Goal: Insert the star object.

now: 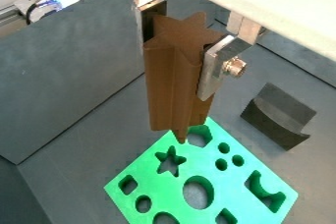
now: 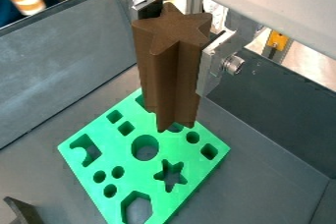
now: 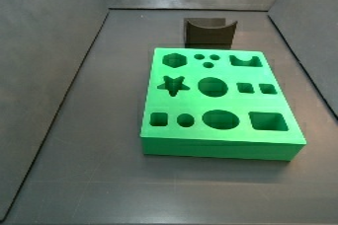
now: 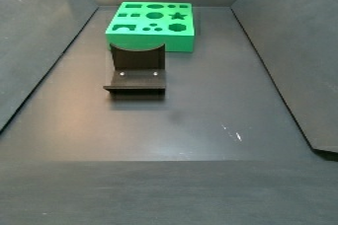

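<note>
Two wrist views show gripper (image 1: 184, 56) clamped on star object (image 1: 174, 76) above green board (image 1: 210, 174); far finger partly visible. Side views: gripper out of frame.

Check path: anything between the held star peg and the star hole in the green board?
Nothing visible. The gripper holds the star object upright above the green board. The star-shaped hole is open and empty. The dark notched block sits off the board, out of the way.
</note>
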